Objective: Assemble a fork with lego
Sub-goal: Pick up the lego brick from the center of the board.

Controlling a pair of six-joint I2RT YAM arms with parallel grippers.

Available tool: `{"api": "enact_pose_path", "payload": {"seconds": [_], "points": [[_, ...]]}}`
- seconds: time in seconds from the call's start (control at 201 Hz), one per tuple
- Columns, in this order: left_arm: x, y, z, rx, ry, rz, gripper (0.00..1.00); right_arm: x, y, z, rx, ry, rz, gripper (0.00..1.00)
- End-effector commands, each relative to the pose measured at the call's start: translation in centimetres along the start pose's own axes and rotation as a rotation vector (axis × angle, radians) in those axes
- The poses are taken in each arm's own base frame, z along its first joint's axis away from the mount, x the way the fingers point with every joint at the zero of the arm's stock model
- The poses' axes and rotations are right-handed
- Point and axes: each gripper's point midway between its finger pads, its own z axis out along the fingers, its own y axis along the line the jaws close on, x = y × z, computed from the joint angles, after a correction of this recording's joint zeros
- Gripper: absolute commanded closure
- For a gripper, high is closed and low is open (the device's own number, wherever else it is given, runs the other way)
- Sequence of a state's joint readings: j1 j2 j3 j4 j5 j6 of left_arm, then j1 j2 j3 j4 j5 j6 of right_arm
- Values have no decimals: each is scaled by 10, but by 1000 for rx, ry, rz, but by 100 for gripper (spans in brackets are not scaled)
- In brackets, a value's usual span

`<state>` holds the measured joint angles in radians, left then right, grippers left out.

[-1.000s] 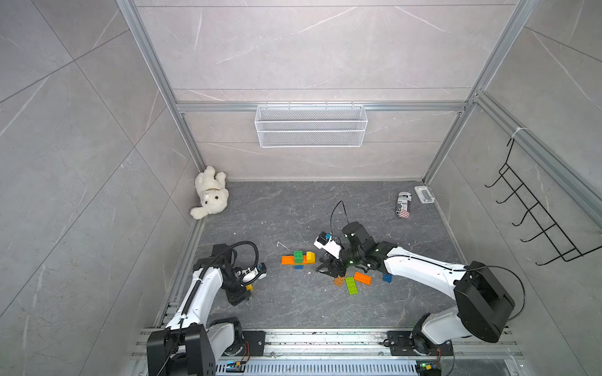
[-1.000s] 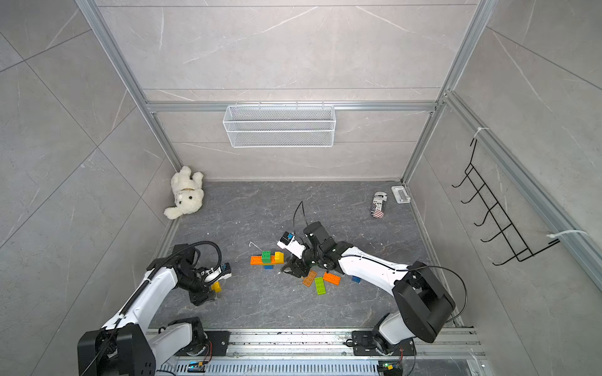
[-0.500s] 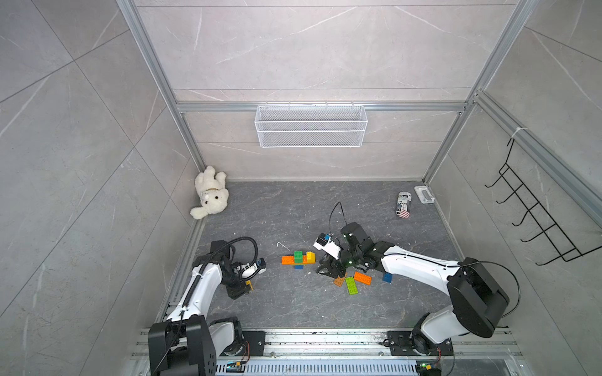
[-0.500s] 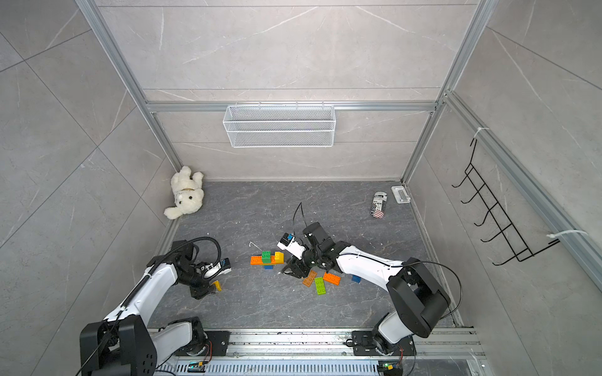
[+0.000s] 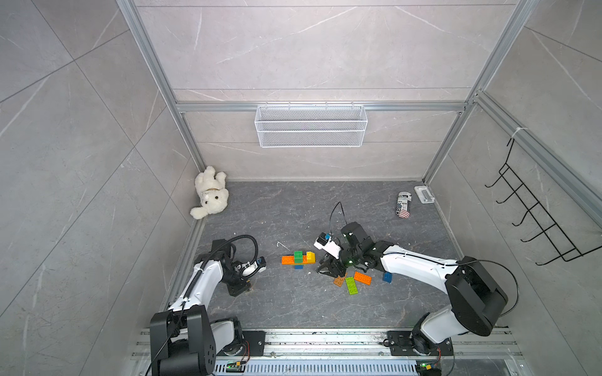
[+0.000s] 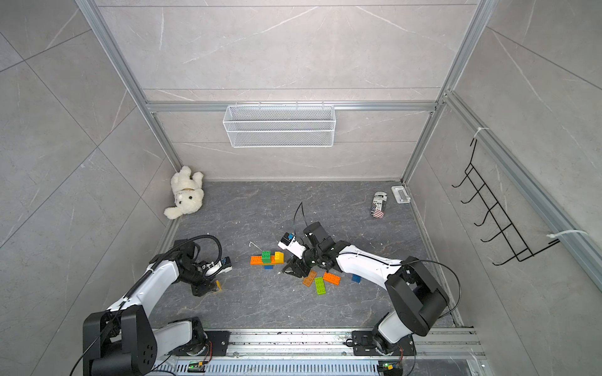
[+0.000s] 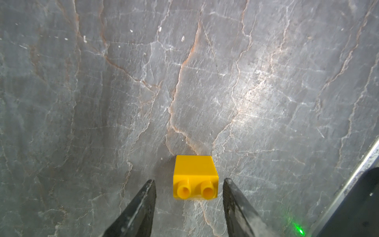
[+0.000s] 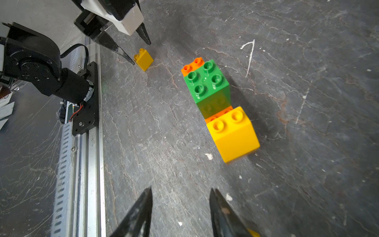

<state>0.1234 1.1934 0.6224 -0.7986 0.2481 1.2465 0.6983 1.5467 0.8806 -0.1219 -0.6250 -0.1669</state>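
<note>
A small yellow lego brick (image 7: 194, 177) lies on its side on the grey floor, studs toward my left gripper (image 7: 188, 180). That gripper is open, its fingertips on either side of the brick with a gap on each side. A top view shows the brick (image 6: 217, 285) at front left. A joined piece (image 5: 298, 258) stands mid-floor: an orange bar bearing a green brick (image 8: 207, 84) and a yellow brick (image 8: 233, 133). My right gripper (image 8: 181, 192) is open and empty, just right of that piece (image 6: 267, 258). Brown (image 5: 338, 280), lime (image 5: 351, 285), orange (image 5: 362, 277) and blue (image 5: 387, 277) bricks lie loose beside it.
A white teddy bear (image 5: 210, 195) lies in the back left corner. A can (image 5: 404, 204) and a small white part (image 5: 424, 194) lie at the back right. A wire basket (image 5: 311, 126) hangs on the back wall, a black hook rack (image 5: 534, 221) on the right wall.
My left gripper's jaws have narrowed around the small yellow brick and the left wrist has shifted slightly. The right arm has barely moved.
</note>
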Motion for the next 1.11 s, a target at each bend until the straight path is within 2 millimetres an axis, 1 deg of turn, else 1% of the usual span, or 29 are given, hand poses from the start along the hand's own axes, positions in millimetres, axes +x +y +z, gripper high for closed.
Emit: {"api": "enact_pose_path", "payload": {"seconds": [0.0, 0.289, 0.537, 0.612, 0.652, 0.742, 0.831, 0.916, 1.01, 1.105], "points": [[-3, -4, 3, 29, -23, -22, 47, -2, 0, -1, -11, -4, 18, 52], [-6, -1, 5, 43, -32, -40, 55, -3, -4, -4, -4, -13, 25, 52], [-6, -6, 6, 76, -35, -71, 71, -3, -7, -6, 1, -10, 36, 53], [-5, -7, 6, 77, -29, -75, 73, -5, -8, -9, 6, -19, 45, 53], [-5, -1, 4, 53, -24, -90, 73, -6, -11, -12, 15, -24, 59, 53], [-12, 10, -4, 28, -42, -126, 74, -9, -16, -18, 32, -28, 105, 53], [-20, 8, -13, 62, -50, -127, 73, -10, -25, -25, 65, -42, 173, 52], [-28, 13, -21, 58, -26, -103, 74, -13, -28, -30, 62, -75, 253, 50], [-51, 14, -37, 70, -81, -81, 76, -17, -27, -31, 32, -111, 351, 48], [-79, 6, -44, 66, -115, 54, 77, -25, -23, -29, -24, -157, 469, 47]]}}
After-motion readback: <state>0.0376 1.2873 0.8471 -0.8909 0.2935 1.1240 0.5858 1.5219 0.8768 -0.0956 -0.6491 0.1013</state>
